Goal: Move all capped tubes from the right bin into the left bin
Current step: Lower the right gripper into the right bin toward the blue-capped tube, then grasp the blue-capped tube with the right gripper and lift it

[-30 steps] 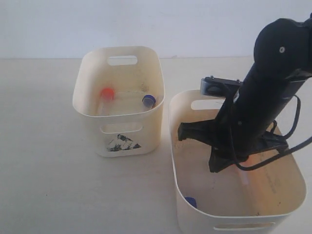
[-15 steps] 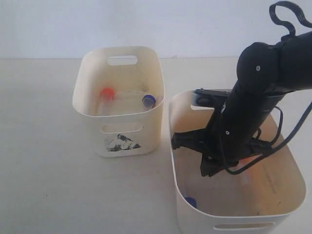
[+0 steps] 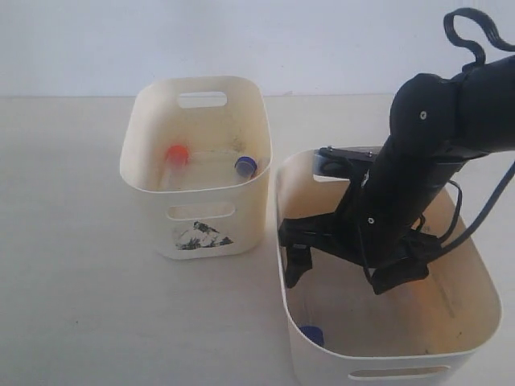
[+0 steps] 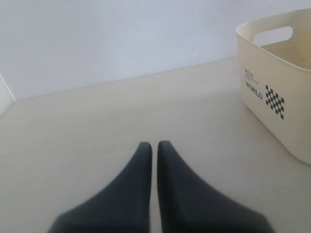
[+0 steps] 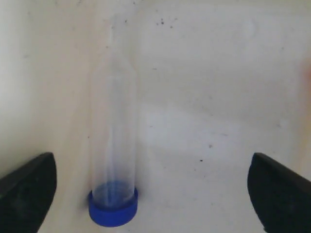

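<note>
The right arm reaches down into the right bin [image 3: 386, 363] and hides much of its floor. The right pincer [image 3: 346, 269] is spread wide and grips nothing. In its wrist view one blue-capped tube [image 5: 112, 160] lies on the bin floor between the fingers, touching neither. The left bin [image 3: 133, 173], just beside, holds two tubes: an orange-red-capped tube [image 3: 177, 154] and a second blue-capped tube [image 3: 245, 166]. The left pincer [image 4: 153, 145] is over the worktop [image 4: 73, 136], closed and empty.
</note>
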